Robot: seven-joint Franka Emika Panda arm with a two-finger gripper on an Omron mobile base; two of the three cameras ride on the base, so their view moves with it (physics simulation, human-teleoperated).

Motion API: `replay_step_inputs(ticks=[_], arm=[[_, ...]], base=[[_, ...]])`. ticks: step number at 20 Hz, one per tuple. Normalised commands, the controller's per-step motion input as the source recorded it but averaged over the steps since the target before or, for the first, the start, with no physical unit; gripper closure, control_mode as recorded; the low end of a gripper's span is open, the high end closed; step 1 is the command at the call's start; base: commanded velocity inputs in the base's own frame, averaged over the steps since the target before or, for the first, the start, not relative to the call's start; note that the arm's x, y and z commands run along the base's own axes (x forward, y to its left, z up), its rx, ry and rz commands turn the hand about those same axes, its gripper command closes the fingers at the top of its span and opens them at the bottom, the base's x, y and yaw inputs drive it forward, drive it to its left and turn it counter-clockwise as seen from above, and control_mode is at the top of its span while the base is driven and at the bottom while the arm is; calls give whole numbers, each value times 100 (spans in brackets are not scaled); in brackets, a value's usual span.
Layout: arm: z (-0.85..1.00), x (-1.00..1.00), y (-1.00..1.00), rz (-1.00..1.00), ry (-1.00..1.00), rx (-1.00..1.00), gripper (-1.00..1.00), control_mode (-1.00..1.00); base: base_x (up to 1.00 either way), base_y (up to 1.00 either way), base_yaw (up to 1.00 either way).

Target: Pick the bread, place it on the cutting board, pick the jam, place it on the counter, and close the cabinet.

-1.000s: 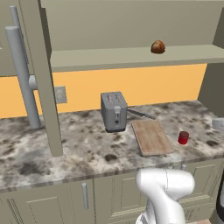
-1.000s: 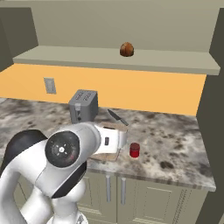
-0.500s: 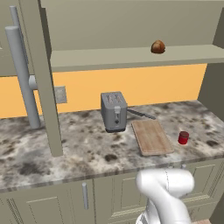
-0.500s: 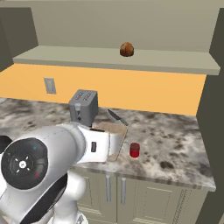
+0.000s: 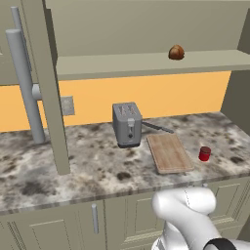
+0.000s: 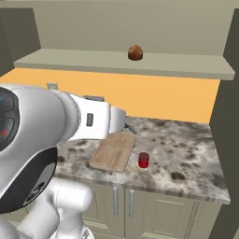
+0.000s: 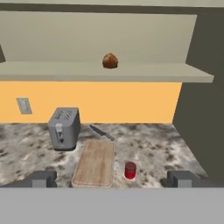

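Up on the cabinet (image 5: 146, 63) shelf sits the glossy brown bread (image 5: 176, 52), unlabelled, while the red jam (image 5: 204, 154) with no readable writing stands on the counter (image 5: 73, 171) just right of the board (image 5: 169, 152), and the gripper (image 7: 111, 180) gapes wide, holding nothing.

The arm (image 6: 56, 126) rises from the near side of the scene, its large white shoulder joint close to the right base camera and a white link reaching forward and to the right. In the left base view its white elbow (image 5: 188, 210) sits low at the near right. The tool (image 7: 111, 178) is level and faces the far wall, its two dark fingertips (image 7: 41, 178) spread wide apart, nothing between them.
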Motion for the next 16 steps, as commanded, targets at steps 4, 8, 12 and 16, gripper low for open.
replay_step_inputs(ticks=[4,8,12,16], arm=[[39,0,1,0,-1,0,-100,-100],[25,0,5,0,-6,0,-100,-100],[19,7,8,0,-9,0,-100,-100],[19,26,12,0,-1,0,-100,-100]], base=[[0,0,0],[0,0,0],[0,0,0],[0,0,0]])
